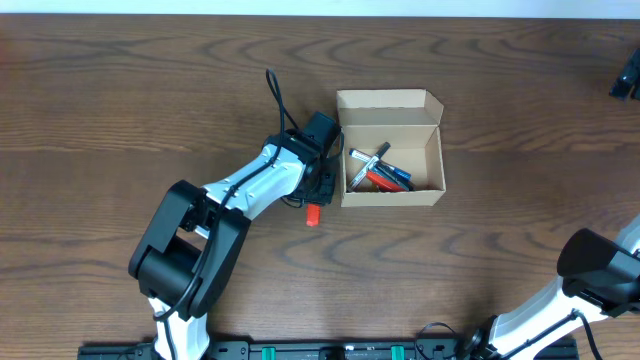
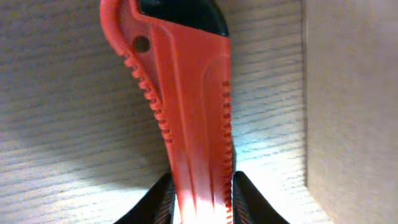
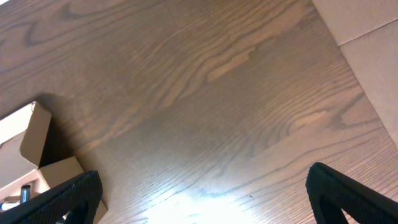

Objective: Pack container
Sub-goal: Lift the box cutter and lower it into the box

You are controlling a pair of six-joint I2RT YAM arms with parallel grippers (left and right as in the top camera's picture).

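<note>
The small rectangular tan cardboard box [image 1: 392, 198] sits on the dark wood-grain tabletop [image 1: 150, 80] right of centre. Its hinged flap is folded back on the far side, so the interior is free for loading from above. A few markers [image 1: 378, 172], one red, one blue and one black-and-white, lie loosely across its floor.

The left tool [image 1: 318, 180] stands just outside the box's left wall, pinching a red plastic utility cutter with a ribbed handle and black tip [image 2: 186, 106]. In the left wrist view its two black fingers [image 2: 163, 200] press against either side of the handle near its middle. The rest of the cutter juts out over the tabletop, beside the box wall rather than above the opening. That mid-handle grip probably suits lifting it over the wall and lowering it in lengthwise.

The right tool [image 3: 205, 199] hangs spread wide over bare wood, well apart from the box, apparently clear of the other arm's path.
</note>
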